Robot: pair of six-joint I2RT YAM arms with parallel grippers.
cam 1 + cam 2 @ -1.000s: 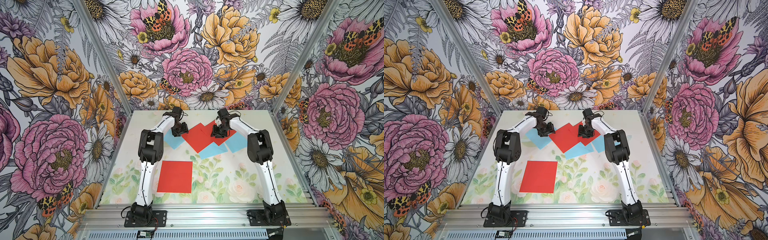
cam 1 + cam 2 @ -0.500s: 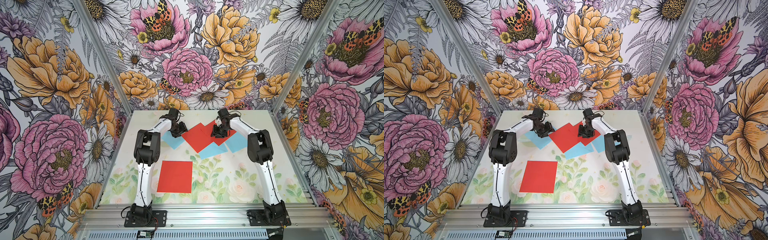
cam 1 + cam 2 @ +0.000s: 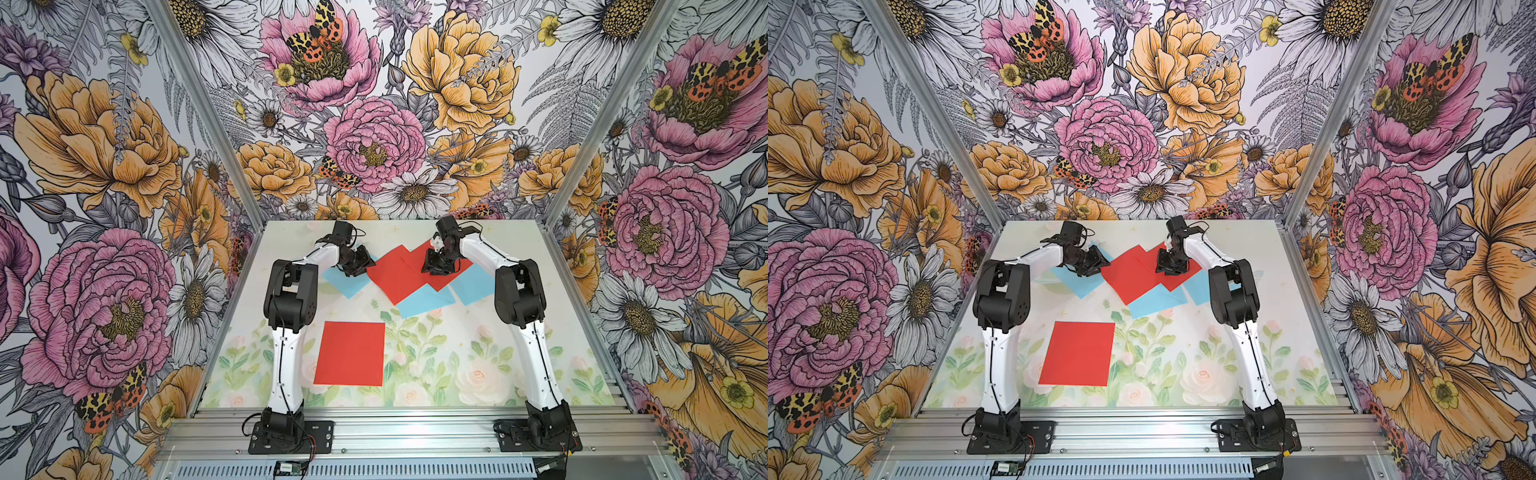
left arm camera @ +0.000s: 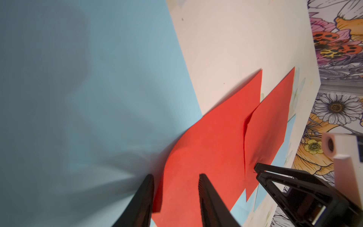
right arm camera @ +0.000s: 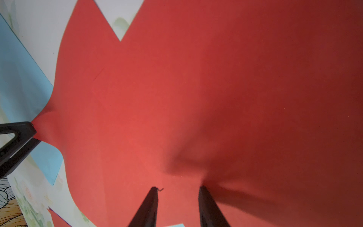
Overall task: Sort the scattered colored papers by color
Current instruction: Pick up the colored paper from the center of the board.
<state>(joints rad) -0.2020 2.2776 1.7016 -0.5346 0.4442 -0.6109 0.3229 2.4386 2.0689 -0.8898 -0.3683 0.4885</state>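
Left gripper (image 4: 175, 175) jaws narrower than second ago, gap remains, straddling corner of red sheet (image 3: 399, 274) in far pile with blue sheets (image 3: 424, 297)

Right gripper (image 5: 177, 188) jaws unchanged, part open, pressing second red sheet (image 3: 444, 282)

Pinch probably starting; lone red sheet (image 3: 351, 353) waits near front

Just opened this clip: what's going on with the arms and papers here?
Both arms work at the far pile, where two red sheets partly cover three blue sheets. The left gripper has open jaws straddling the left corner of one red sheet. The right gripper presses its parted tips onto red paper where that sheet meets the second red sheet. A third red sheet lies alone nearer the front of the table. The blues are not yet separated.
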